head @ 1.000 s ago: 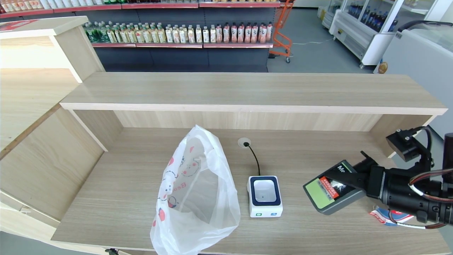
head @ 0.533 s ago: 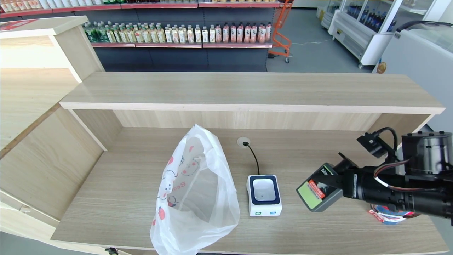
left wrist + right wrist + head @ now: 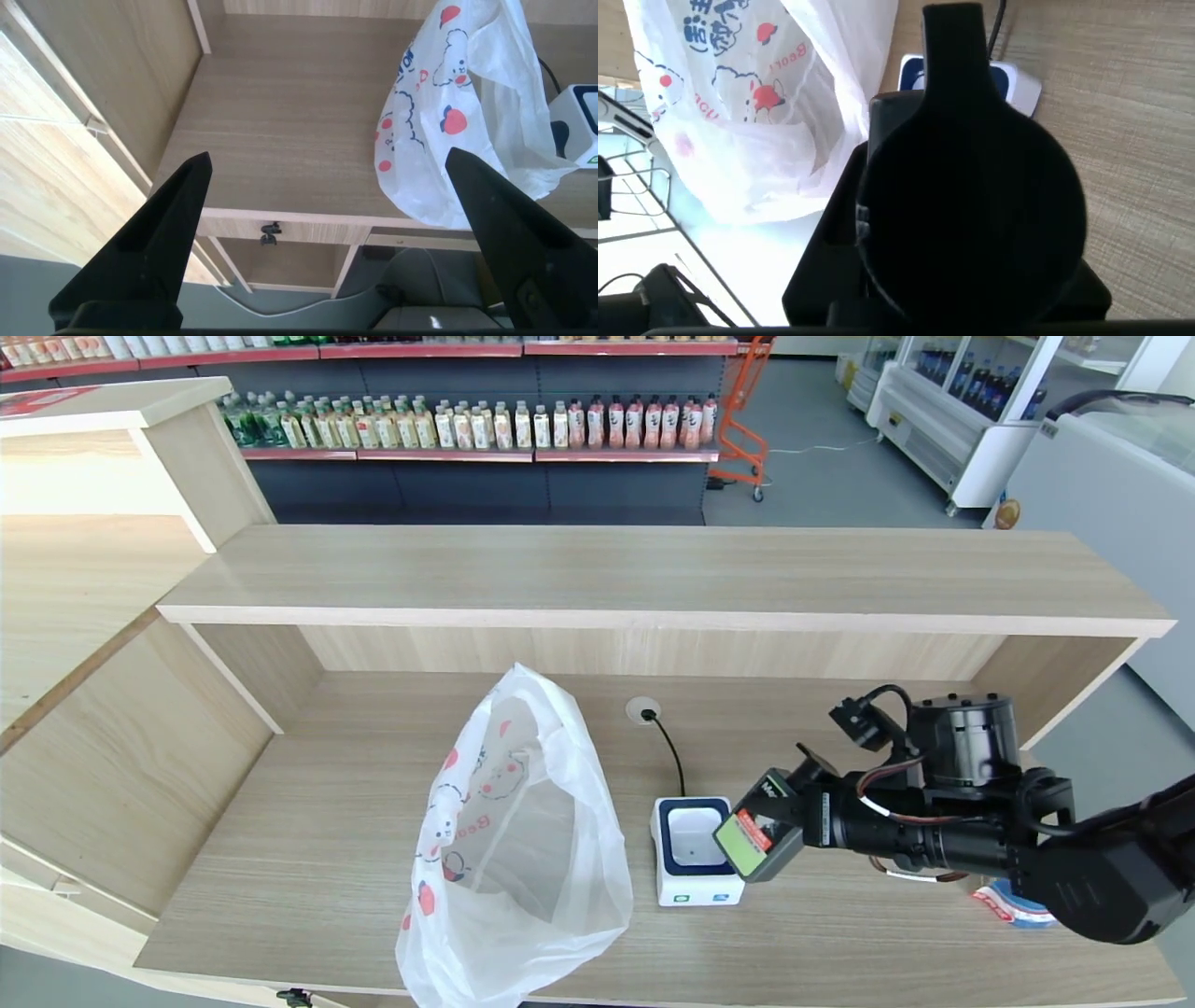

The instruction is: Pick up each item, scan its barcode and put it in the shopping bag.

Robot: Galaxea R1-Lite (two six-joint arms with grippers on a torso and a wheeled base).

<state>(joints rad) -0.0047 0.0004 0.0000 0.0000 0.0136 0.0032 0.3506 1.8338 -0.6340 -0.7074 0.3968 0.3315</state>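
1 bench [image 3: 327, 859]. On it:
- 1 shopping bag [image 3: 518, 840], white plastic w/ cartoon print
- 1 scanner [image 3: 686, 885]
- 1 black cable [image 3: 672, 751] from scanner to 1 round grommet [image 3: 644, 712]
- 1 red-white-blue packet [image 3: 1013, 907], lying flat

1 dark box [image 3: 758, 826] w/ green label, above bench.

2 end effectors: left end effector [image 3: 327, 163], right end effector [image 3: 780, 803].

Bkgd: 1 orange cart [image 3: 747, 411]; shelf bottles [image 3: 467, 425] in 1 long row, too small for exact no.

Shop checkout, wooden counter [image 3: 653, 569], barcode scanner [image 3: 686, 851], drink shelves [image 3: 467, 429] behind (orange trolley [image 3: 752, 392] too), fridges [image 3: 962, 392]
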